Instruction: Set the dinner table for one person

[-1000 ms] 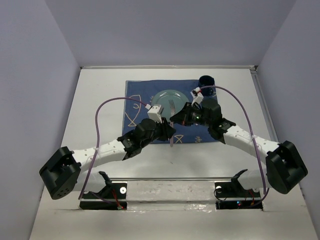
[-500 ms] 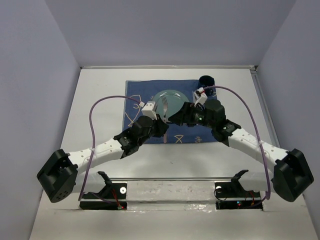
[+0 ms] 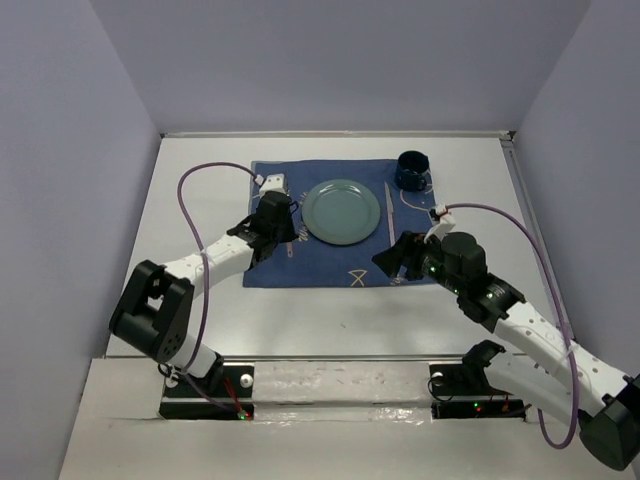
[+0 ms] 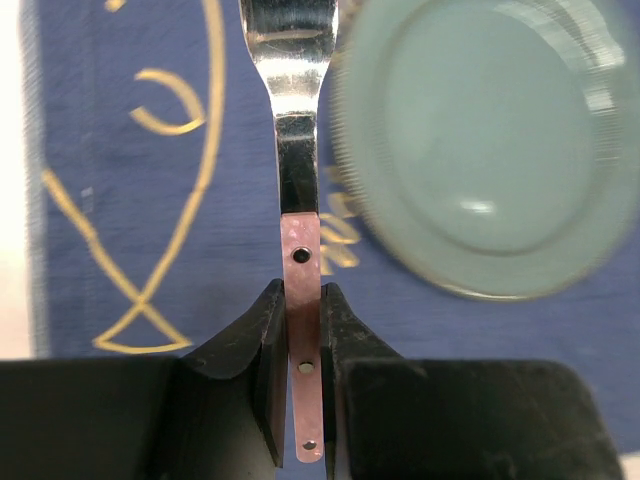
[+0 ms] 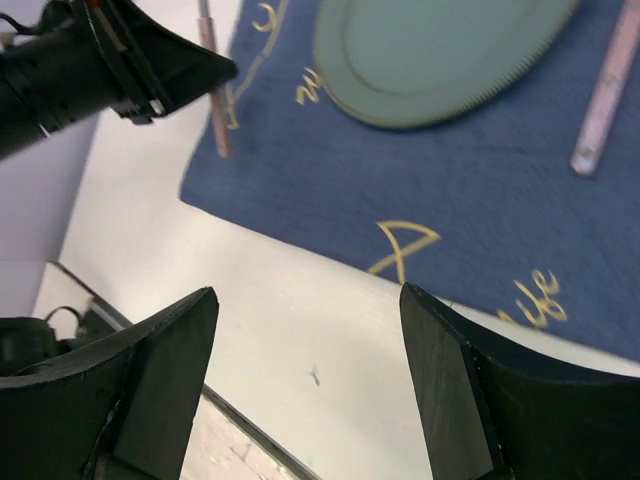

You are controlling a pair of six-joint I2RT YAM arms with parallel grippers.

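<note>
On the white dinner table [image 3: 200,180] lies a dark blue fish-patterned cloth [image 3: 320,262] with a pale green plate [image 3: 340,211] in its middle. My left gripper [image 3: 280,232] hovers over the cloth just left of the plate, shut on the pink handle of a fork [image 4: 296,150] whose steel end points away, close beside the plate [image 4: 480,140]. A pink-handled knife [image 3: 389,210] lies on the cloth right of the plate. My right gripper [image 3: 392,265] stands open and empty above the cloth's near right edge. In the right wrist view it [image 5: 310,340] is over bare table.
A dark blue cup [image 3: 412,170] stands at the cloth's far right corner, beyond the knife. The two arm bases and a metal rail [image 3: 340,375] run along the near edge. Grey walls close in the table on three sides.
The right gripper opened, left the fork to the left gripper and drew back toward the near right. The left arm carried the fork from the cloth's near edge to the plate's left side.
</note>
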